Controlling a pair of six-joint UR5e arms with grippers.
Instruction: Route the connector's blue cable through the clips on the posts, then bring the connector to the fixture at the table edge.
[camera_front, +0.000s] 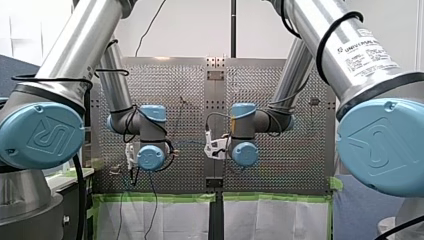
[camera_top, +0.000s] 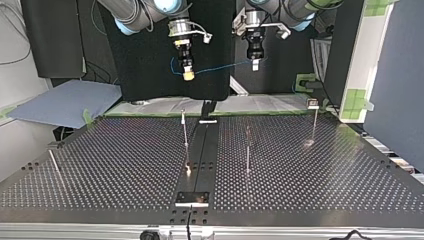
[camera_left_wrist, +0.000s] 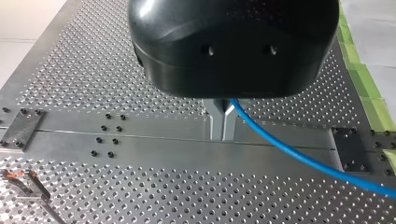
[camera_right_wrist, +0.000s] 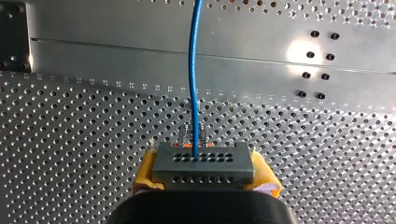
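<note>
My right claw (camera_top: 188, 75) clamps the connector (camera_right_wrist: 204, 161); my left claw (camera_left_wrist: 222, 131) is pinched shut on its blue cable (camera_left_wrist: 299, 156). Too much tension between them risks the cable slipping free before it reaches the posts (camera_top: 185, 135).

"UNIVERSAL ROBOTS" on my right arm (camera_front: 367, 52)

Seen in the top view from the edge fixture (camera_top: 191, 199), four thin posts broke up the table (camera_top: 125, 165): first post (camera_top: 185, 140) at 12 o'clock, second post (camera_top: 247, 150) at 2, clip-topped post (camera_top: 314, 122) farther out at 2, leaning post (camera_top: 54, 162) at 9. Bare lanes lay between them. The blue cable (camera_top: 220, 67) hung well above.
</note>
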